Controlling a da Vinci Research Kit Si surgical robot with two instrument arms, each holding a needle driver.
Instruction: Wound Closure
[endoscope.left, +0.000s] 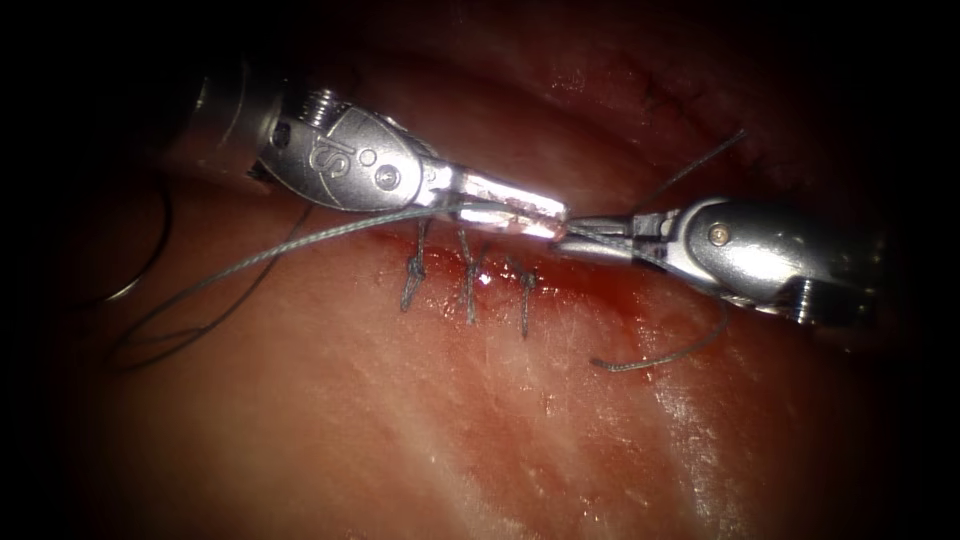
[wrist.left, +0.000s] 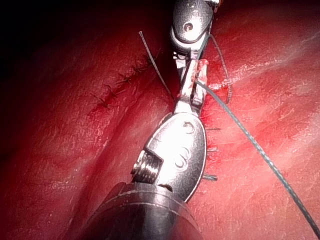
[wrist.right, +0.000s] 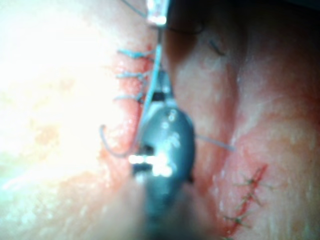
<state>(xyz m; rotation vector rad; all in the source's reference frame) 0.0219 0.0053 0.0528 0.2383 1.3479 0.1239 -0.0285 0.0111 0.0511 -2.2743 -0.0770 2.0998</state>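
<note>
My left tool (endoscope.left: 545, 215) reaches in from the upper left, and its jaws look shut on the grey thread (endoscope.left: 300, 240) over the cut (endoscope.left: 600, 285). That thread trails off left toward the curved needle (endoscope.left: 128, 292), which lies free on the tissue (endoscope.left: 400, 420) at the far left, held by neither tool. Tip to tip with the left tool, my right tool (endoscope.left: 578, 235) has its jaws shut on thread. Three knotted stitches (endoscope.left: 468, 280) cross the cut just below the left jaws. The left wrist view has the left tool (wrist.left: 187, 95), the right tool (wrist.left: 189, 62) and the thread (wrist.left: 250, 140).
A loose thread tail (endoscope.left: 650, 360) curls on the tissue below the right tool. Another tail (endoscope.left: 700, 165) sticks up behind it. An older stitched line (wrist.left: 122, 82) runs behind the tools. Red fluid wets the cut's edges.
</note>
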